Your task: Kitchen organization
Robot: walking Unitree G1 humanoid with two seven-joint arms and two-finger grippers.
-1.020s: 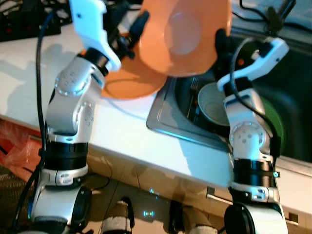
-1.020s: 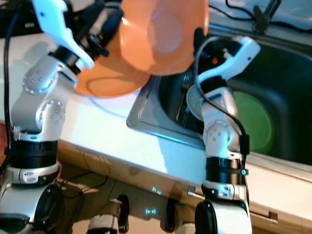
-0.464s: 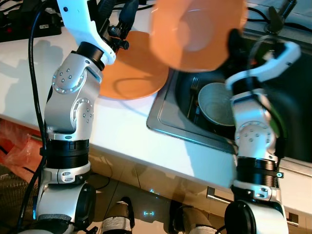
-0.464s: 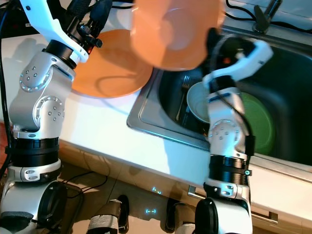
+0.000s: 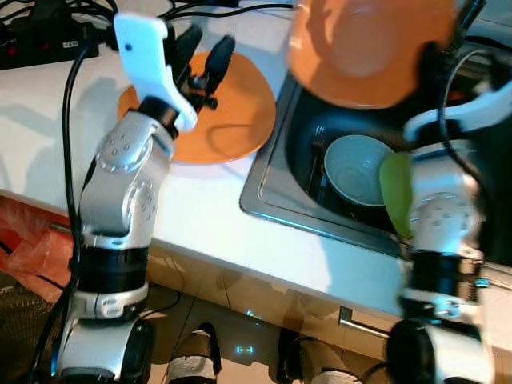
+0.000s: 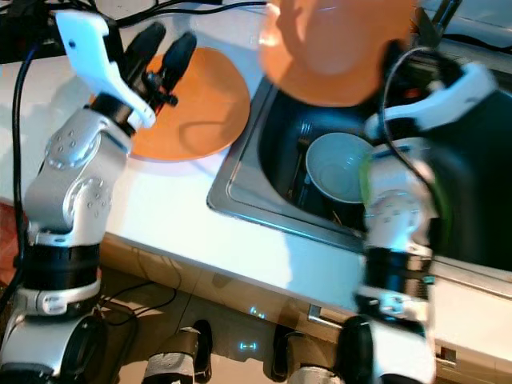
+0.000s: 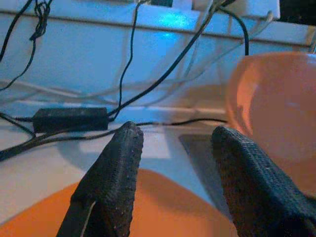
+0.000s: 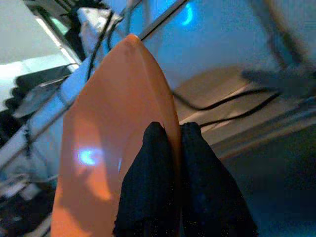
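A large orange bowl (image 5: 372,48) hangs tilted above the sink, its rim pinched by my right gripper (image 8: 170,170), which is shut on it. An orange plate (image 5: 232,120) lies flat on the white counter just left of the sink. My left gripper (image 5: 204,58) hovers over the plate's far side, open with nothing between its fingers (image 7: 116,173). In the left wrist view the orange plate (image 7: 163,207) lies below the fingers and the orange bowl (image 7: 276,108) is off to one side. Inside the sink sit a pale bowl (image 5: 356,168) and a green plate (image 5: 394,196).
The steel sink (image 5: 268,196) is set into the white counter (image 5: 200,216), whose front edge runs close to my body. Black cables and a power strip (image 5: 48,40) lie at the back of the counter. Cutlery (image 5: 320,148) lies beside the pale bowl. A red bag (image 5: 24,240) sits low left.
My right gripper has carried the orange bowl rightward, from over the plate's edge to above the sink. My left gripper has barely moved and still hangs over the plate.
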